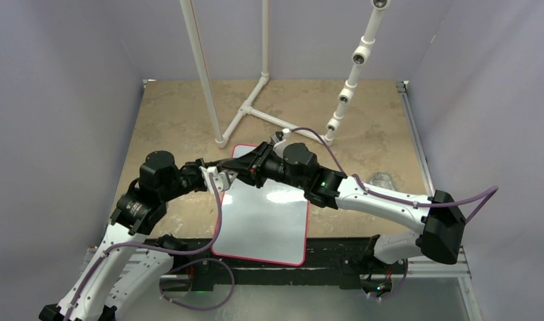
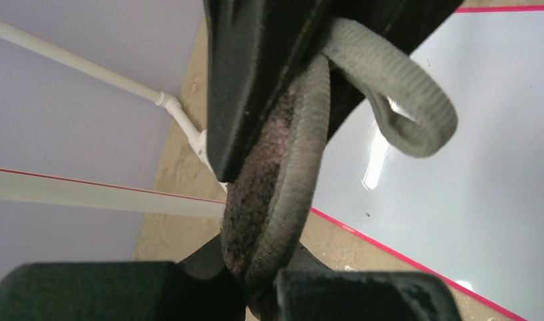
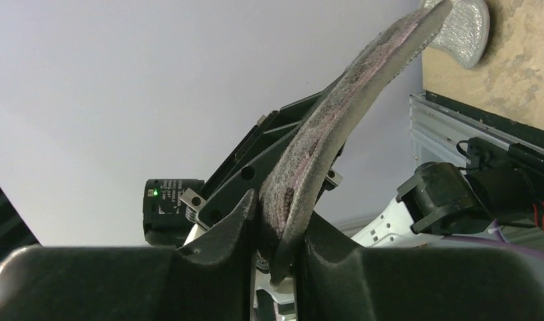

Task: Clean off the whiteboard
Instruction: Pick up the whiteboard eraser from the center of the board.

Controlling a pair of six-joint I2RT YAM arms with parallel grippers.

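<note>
While my left gripper [image 2: 250, 287] clenches the soft, floppy pad [image 2: 282, 154] and my right gripper [image 3: 279, 231] pinches it too, the whiteboard [image 1: 262, 221] lies flat on the surface [image 1: 175, 114] beneath them. It looks stiff, light and slick, so I'd pin it near its red edge to stop it sliding.
</note>
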